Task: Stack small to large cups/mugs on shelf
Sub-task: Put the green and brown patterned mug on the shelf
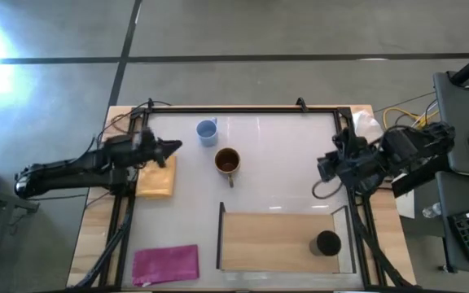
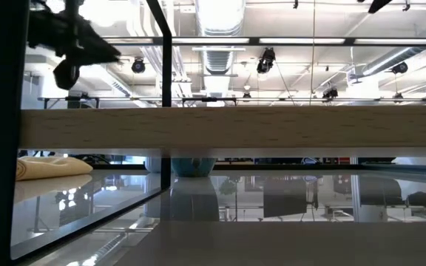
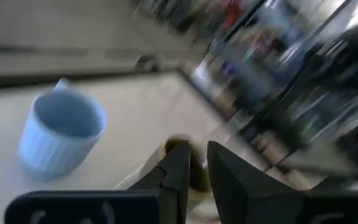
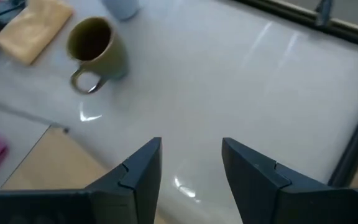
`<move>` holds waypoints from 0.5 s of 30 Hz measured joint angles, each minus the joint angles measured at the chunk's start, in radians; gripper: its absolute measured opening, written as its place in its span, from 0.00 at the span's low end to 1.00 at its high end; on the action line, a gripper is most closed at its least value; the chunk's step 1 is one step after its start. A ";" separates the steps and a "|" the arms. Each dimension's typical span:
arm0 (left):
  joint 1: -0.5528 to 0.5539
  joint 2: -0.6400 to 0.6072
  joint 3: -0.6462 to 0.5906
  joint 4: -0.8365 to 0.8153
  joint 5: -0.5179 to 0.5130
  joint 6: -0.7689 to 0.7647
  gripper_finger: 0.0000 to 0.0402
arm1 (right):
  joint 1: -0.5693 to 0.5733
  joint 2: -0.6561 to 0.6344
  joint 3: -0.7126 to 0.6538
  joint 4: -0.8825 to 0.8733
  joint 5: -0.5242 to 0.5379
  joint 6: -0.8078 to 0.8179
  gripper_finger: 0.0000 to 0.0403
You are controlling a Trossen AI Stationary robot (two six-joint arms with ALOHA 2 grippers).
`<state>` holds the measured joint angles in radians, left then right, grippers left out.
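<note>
The light blue mug (image 1: 208, 132) stands upright on the white table near the far edge; it also shows in the left wrist view (image 3: 61, 134). The brown mug (image 1: 227, 161) stands just near-right of it, handle toward the near edge (image 4: 95, 46). The black cup (image 1: 327, 242) stands on the shelf (image 1: 275, 240) at its right end. No other cups are in view. My left gripper (image 1: 177, 146) hovers left of the blue mug, fingers together (image 3: 197, 152). My right gripper (image 1: 320, 167) hangs open at the table's right side (image 4: 191, 149), holding nothing.
A yellow cloth (image 1: 155, 175) lies under my left arm at the table's left side. A pink cloth (image 1: 165, 264) lies at the near left corner. A dark frame (image 1: 243, 109) runs around the table. In the low view the shelf's board edge (image 2: 235, 129) spans the picture.
</note>
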<state>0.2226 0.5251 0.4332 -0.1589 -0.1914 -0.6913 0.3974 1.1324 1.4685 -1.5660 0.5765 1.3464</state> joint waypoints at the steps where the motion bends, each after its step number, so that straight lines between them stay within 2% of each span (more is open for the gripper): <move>1: 0.000 0.054 0.033 -0.030 0.004 0.019 0.11 | -0.020 0.000 0.000 0.000 -0.001 -0.009 0.40; 12: 0.002 0.574 0.323 -0.031 0.146 0.217 0.11 | -0.197 0.000 -0.014 -0.006 -0.011 -0.085 0.40; 15: 0.011 0.695 0.431 -0.117 0.152 0.206 0.11 | -0.216 0.001 -0.014 -0.005 -0.032 -0.092 0.40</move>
<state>0.2332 1.2196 0.8642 -0.2763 -0.0397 -0.4850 0.1812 1.1331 1.4544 -1.5715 0.5449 1.2543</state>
